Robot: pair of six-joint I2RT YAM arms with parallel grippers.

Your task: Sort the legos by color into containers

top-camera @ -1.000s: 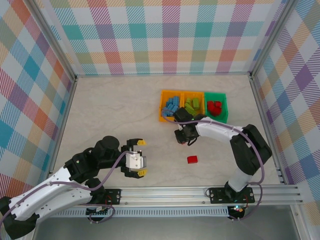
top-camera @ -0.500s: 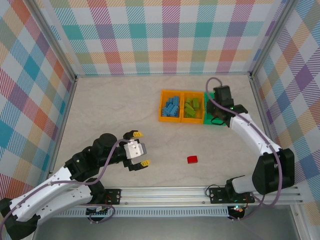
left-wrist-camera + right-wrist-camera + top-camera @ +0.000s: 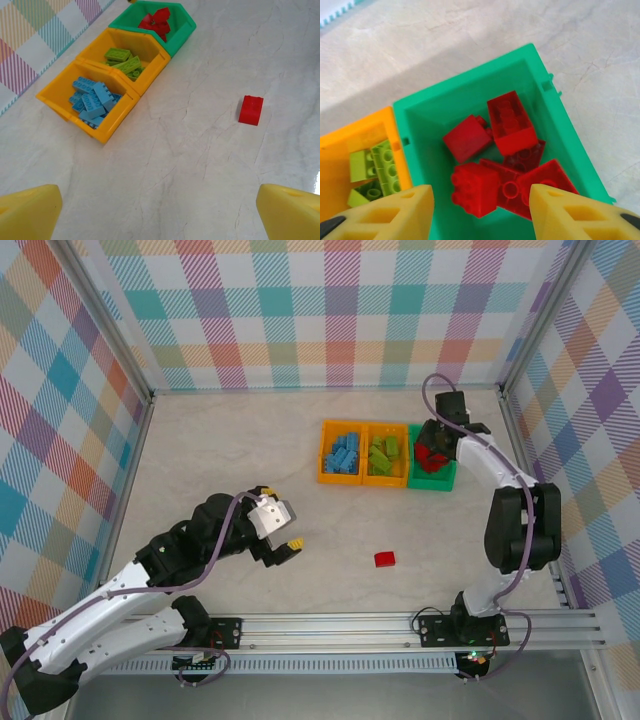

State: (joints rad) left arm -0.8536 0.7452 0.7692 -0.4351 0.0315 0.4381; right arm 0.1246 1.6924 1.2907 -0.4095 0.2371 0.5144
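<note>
While I watch the right wrist feed, the right gripper (image 3: 479,217) hangs over the green bin (image 3: 470,95) with its yellow fingers (image 3: 395,212) spread apart and nothing pinched between them. Directly under that gap, down inside the green bin, lies a jumbled heap of red bricks (image 3: 512,122). The longest one sits underside up, its long axis running roughly along the bin's longer side, and the others around it are tipped at mixed angles. From overhead I see the right gripper (image 3: 437,440) poised above the far half of the green bin (image 3: 432,480).

Touching the green bin on its left is an orange bin (image 3: 384,480) holding lime bricks (image 3: 384,452). One place further left of the green bin, a second orange bin (image 3: 339,479) holds blue bricks (image 3: 343,452).

My left gripper (image 3: 280,517) is well away from the green bin, on its near-left side. Its jaws are spread as wide as I see them go, and they are empty. On the left wrist feed the left gripper (image 3: 159,215) faces a loose red brick (image 3: 251,110) on bare table (image 3: 175,165), well ahead of the jaws and nearer the right-hand finger. Overhead, the loose red brick (image 3: 385,559) lies on the near side of the green bin, slightly left of it. It is almost square, and its slightly longer side runs parallel to the row of bins.
</note>
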